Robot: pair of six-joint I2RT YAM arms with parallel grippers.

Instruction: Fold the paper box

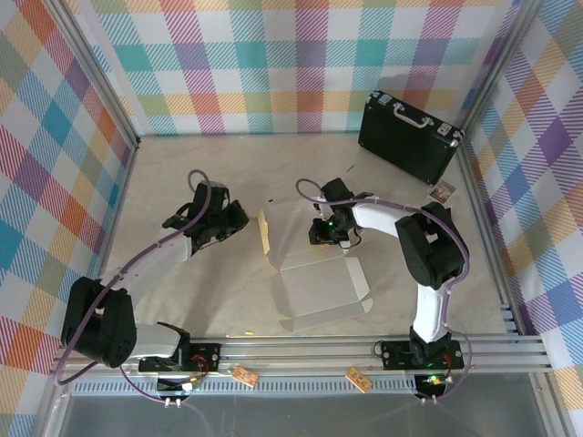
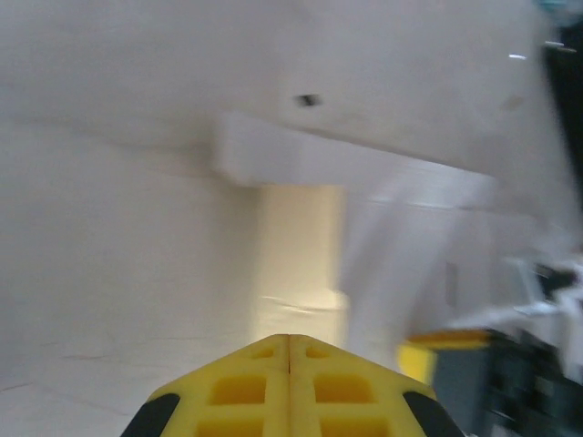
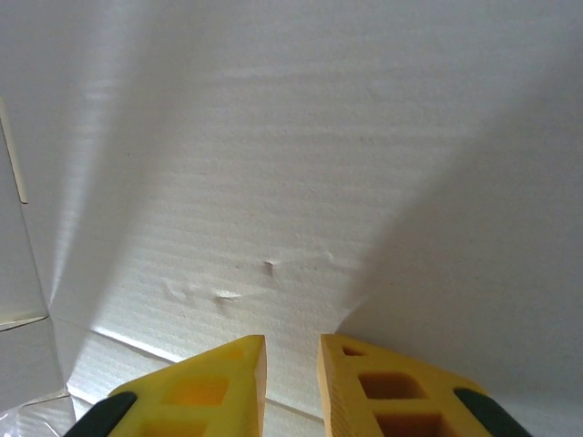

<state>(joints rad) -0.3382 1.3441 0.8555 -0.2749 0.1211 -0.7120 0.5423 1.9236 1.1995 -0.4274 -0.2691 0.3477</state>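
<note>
The paper box (image 1: 319, 291), white ribbed cardboard, faintly dented, lies half-folded at table centre. Left gripper (image 2: 289, 339) has its yellow fingers together; right gripper (image 3: 291, 340) stands slightly apart, perhaps touching cardboard.

Pastel plaid walls (image 1: 301, 64) wrap the booth at 9, 12 and 3 o'clock. The floor's just a plain beige tabletop (image 1: 182, 173), pretty evenly lit. A black briefcase (image 1: 407, 137) sits in the 1 o'clock corner, and a metal rail (image 1: 310, 350) runs along 6 o'clock.
</note>
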